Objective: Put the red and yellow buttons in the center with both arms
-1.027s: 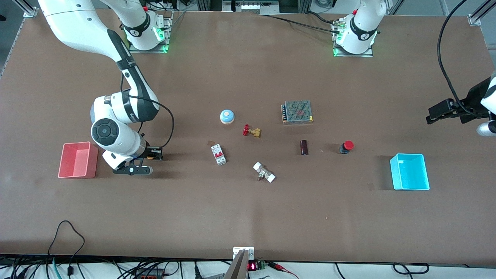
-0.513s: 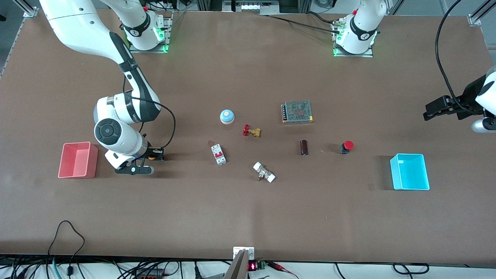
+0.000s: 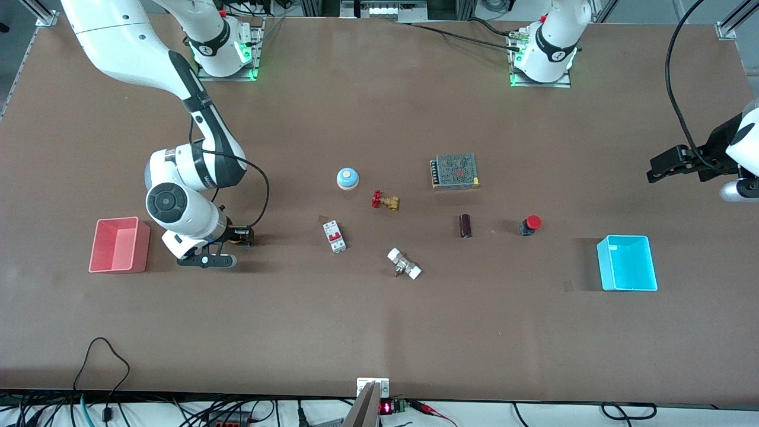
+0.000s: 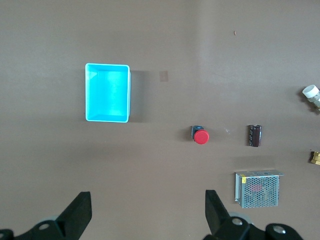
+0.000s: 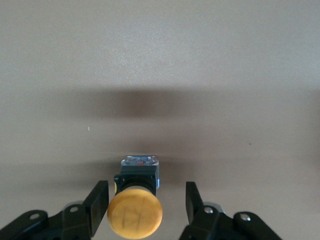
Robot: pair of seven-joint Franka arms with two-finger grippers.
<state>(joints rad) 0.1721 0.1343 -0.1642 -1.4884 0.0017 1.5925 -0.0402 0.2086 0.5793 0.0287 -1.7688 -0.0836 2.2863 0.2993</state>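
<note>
The right gripper (image 5: 146, 207), at middle left of the front view beside the pink bin (image 3: 118, 244), straddles the yellow button (image 5: 135, 212) with its fingers spread, still opening. The red button (image 3: 531, 224) stands right of centre, near the cyan bin (image 3: 627, 263). The left gripper (image 4: 147, 215) hovers spread wide at the right edge, waiting. Risk: the opening fingers may tip the yellow button

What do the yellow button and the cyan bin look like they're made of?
Yellow button: likely plastic, with a matte, evenly coloured cap on a black body. Cyan bin: probably moulded plastic, with thin uniform walls, rounded corners and a slight sheen.
</note>
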